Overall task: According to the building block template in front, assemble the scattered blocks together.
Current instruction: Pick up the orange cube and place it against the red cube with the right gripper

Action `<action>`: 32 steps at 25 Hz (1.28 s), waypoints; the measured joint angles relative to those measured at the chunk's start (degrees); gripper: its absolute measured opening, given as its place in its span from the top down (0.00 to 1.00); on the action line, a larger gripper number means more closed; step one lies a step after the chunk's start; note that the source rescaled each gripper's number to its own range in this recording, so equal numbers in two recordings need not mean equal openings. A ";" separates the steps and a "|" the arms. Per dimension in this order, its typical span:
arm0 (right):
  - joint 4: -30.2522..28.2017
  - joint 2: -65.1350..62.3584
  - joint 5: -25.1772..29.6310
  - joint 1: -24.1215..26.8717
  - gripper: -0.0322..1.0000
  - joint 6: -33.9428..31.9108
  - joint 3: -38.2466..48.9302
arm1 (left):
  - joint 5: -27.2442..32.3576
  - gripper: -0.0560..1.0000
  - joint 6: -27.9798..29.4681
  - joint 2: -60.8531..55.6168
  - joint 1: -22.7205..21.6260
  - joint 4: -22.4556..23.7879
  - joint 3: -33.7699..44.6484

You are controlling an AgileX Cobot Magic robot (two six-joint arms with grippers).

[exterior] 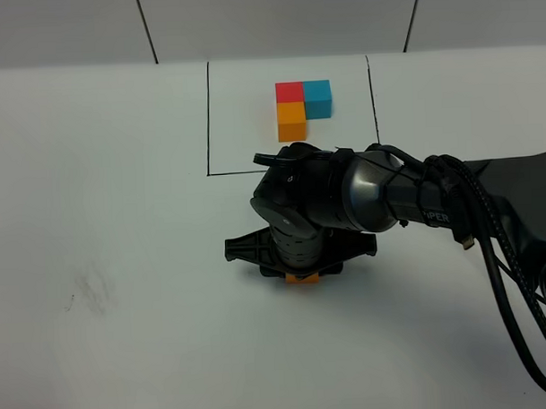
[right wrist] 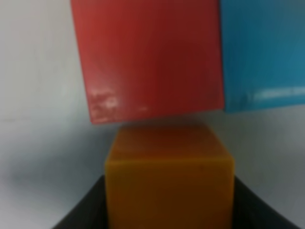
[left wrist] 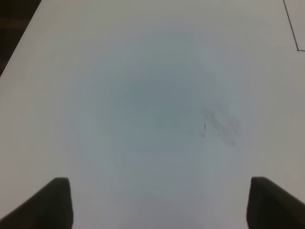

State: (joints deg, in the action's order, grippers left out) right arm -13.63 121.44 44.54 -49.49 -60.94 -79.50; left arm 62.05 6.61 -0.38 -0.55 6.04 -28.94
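Right gripper [exterior: 301, 273] is clamping the orange cube [right wrist: 169, 179] just short of the red cube [right wrist: 150, 59], template [exterior: 303, 106] sitting inside the drawn frame [exterior: 207, 117], left gripper [left wrist: 159, 202] hanging open.

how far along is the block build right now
Nearly finished, it seems. The red cube and sky-blue cube already sit side by side. The right gripper has the orange cube between its jaws, just short of the red one. Left: close that gap, matching the template, then release.
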 joint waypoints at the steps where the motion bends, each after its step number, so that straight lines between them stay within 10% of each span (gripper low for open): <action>1: -0.41 0.05 -0.47 0.00 0.96 -0.05 0.00 | 0.00 0.31 0.00 0.00 0.00 0.00 0.00; 32: 0.31 0.62 -2.01 0.17 0.92 -0.44 -0.24 | 0.00 0.31 0.00 0.00 0.00 0.00 0.00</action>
State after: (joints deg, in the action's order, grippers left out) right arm -13.31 122.06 42.53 -49.32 -61.38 -79.74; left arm 62.05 6.61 -0.38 -0.55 6.04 -28.94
